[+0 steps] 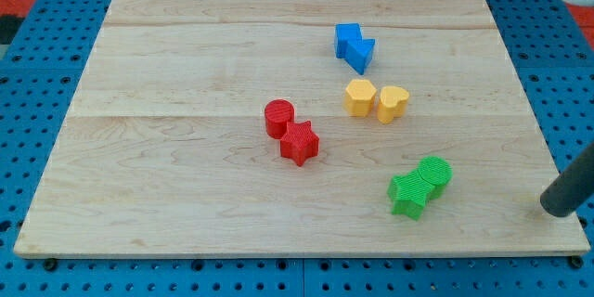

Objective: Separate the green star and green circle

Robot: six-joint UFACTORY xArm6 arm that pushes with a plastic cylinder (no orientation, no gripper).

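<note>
Centrally, a pale wooden board overlies blue pegboard; no gripper shows.

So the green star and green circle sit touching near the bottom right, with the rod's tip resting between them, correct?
Not quite. The green star and green circle do touch, but my tip is not between them: the camera view shows it well off to their right, near the board's edge.

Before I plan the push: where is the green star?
The green star sits at the view's lower right, touching the green circle, left of my tip.
</note>
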